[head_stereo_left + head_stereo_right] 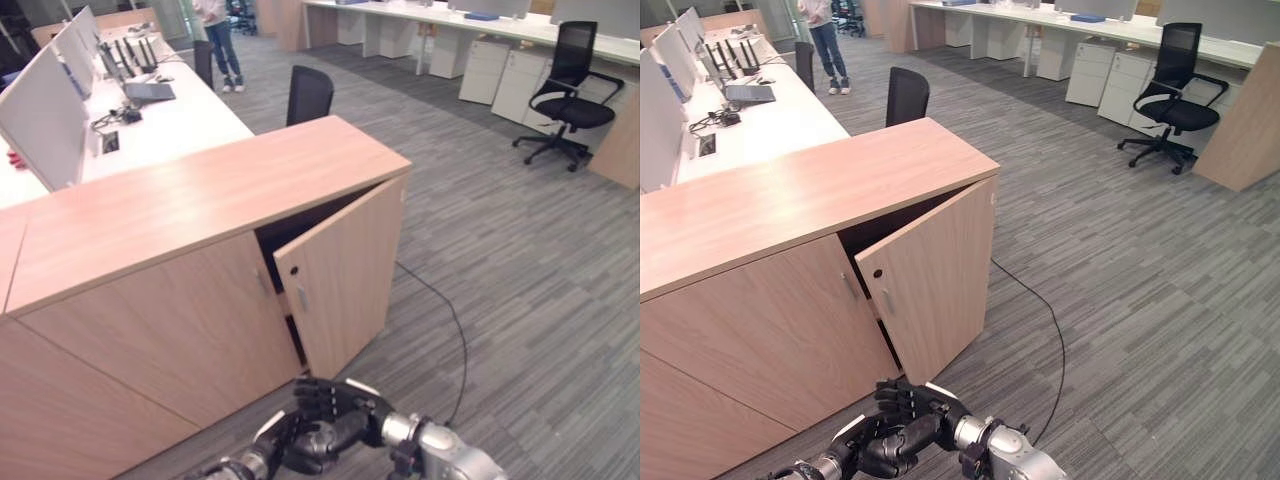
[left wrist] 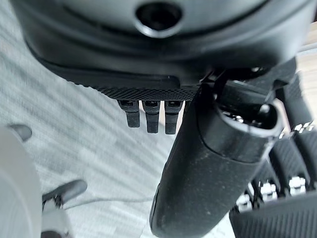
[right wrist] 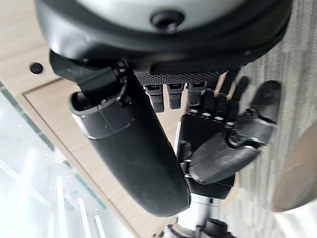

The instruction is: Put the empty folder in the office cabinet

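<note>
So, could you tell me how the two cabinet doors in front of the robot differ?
The right door stands ajar, swung outward, with dark interior showing behind its handle side; the left door is closed flush. The right door looks narrower, seen at an angle; the left door faces the camera more broadly. Both are light wood with a small handle near the meeting edge.

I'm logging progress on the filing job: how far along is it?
Done: the cabinet door already stands ajar. In hand: nothing; the right hand meets the left hand low in front of the cabinet. Left: opening the door wider and putting the folder inside.
</note>
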### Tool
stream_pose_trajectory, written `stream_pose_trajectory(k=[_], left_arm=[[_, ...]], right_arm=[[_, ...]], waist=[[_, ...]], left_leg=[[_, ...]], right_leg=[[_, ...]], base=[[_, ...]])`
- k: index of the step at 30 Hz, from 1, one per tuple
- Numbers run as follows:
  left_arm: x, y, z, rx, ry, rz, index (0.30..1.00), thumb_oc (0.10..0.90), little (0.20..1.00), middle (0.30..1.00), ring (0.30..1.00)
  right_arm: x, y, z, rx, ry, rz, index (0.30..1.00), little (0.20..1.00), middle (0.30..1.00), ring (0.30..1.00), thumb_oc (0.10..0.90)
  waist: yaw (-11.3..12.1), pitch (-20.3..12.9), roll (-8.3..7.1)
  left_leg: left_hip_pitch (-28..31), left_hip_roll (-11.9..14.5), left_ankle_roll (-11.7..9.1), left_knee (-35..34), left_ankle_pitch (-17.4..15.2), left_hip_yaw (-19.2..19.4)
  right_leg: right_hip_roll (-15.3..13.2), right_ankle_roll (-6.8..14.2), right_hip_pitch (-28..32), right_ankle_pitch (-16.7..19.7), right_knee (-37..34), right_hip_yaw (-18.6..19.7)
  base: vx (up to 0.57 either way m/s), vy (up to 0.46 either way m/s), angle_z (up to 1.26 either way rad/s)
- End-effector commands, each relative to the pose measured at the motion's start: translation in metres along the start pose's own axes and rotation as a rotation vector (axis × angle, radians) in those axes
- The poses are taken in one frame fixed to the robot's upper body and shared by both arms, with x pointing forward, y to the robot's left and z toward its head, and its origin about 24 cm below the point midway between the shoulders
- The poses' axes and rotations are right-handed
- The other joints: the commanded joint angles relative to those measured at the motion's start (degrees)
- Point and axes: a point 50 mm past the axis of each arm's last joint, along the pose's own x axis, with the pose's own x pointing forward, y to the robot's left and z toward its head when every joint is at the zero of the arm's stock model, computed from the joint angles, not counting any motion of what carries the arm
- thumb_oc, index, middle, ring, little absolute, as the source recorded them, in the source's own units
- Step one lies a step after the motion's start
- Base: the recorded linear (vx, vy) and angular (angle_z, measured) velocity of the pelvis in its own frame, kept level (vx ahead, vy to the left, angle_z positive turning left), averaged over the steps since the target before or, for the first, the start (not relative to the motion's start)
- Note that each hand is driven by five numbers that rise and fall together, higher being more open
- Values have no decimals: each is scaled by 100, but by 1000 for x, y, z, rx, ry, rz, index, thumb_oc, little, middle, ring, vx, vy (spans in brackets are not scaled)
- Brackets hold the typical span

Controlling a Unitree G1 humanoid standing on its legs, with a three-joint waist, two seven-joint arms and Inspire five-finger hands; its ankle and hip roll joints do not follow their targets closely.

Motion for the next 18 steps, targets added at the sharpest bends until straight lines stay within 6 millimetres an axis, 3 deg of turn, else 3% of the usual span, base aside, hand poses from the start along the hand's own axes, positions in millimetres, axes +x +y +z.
stream_pose_trajectory(k=[1, 4, 7, 10, 11, 12, 13, 14, 16, 18], left_arm=[[4, 22, 27, 122, -144, 96, 900, 800, 900, 900, 900], [7, 28, 21, 154, -116, 136, 900, 800, 900, 900, 900], [10, 35, -15, 14, 45, 173, 900, 800, 900, 900, 900], [18, 34, -44, -112, 201, 241, 900, 800, 900, 900, 900], [18, 34, -44, -111, 200, 241, 900, 800, 900, 900, 900], [18, 32, -60, -142, 300, 267, 900, 800, 900, 900, 900], [8, 29, -86, -151, 461, 311, 900, 800, 900, 900, 900], [-2, 29, -101, -130, 554, 333, 900, 800, 900, 900, 900], [-17, 24, -121, -154, 653, 350, 900, 800, 900, 900, 900], [-25, 19, -130, -254, 651, 383, 900, 800, 900, 900, 900]], right_arm=[[13, -5, 45, -115, -178, 4, 900, 900, 900, 900, 800], [13, -16, 32, -121, -129, -67, 900, 900, 900, 900, 800], [2, -54, -21, -57, 87, -337, 900, 900, 900, 900, 800], [-18, -76, -78, 180, 288, -633, 900, 900, 900, 900, 800], [-18, -76, -78, 180, 287, -633, 900, 900, 900, 900, 800], [-40, -82, -105, 264, 424, -766, 900, 900, 900, 900, 800], [-82, -81, -142, 320, 660, -910, 900, 900, 900, 900, 800], [-105, -72, -162, 295, 827, -917, 900, 900, 900, 900, 800], [-121, -65, -175, 228, 940, -888, 900, 900, 900, 900, 800], [-120, -60, -179, 200, 878, -845, 900, 900, 900, 900, 800]], waist=[[76, -126, -451], [150, -126, -523], [191, -156, -533], [214, -163, -483], [208, -174, -490], [226, -188, -447], [271, -220, -403], [294, -258, -397], [334, -297, -409], [333, -255, -412]], left_leg=[[-155, -280, 116, 38, -307, -19], [-191, -285, 107, 42, -286, -95], [-270, -304, 94, 33, -232, -187], [-294, -323, 88, 18, -205, -282], [-316, -330, 90, 19, -194, -288], [-319, -348, 89, 13, -190, -343], [-296, -358, 81, -13, -204, -424], [-299, -371, 71, -26, -201, -480], [-347, -397, 62, -32, -167, -578], [-391, -399, 52, -39, -130, -654]], right_leg=[[-187, 423, 343, -735, 149, -140], [-196, 430, 338, -731, 155, -212], [-215, 447, 318, -707, 164, -329], [-213, 444, 330, -702, 152, -394], [-220, 446, 311, -696, 152, -400], [-218, 442, 328, -707, 136, -441], [-212, 435, 393, -732, 100, -526], [-214, 429, 426, -747, 77, -588], [-229, 429, 426, -744, 58, -683], [-234, 424, 395, -745, 75, -727]], base=[[-25, -10, 20], [-31, -13, 15], [-44, 20, 18], [-27, 32, 10], [-10, 39, 16], [17, 57, 19], [48, 76, 13], [64, 79, 51], [38, 54, 56], [2, 49, 7]])
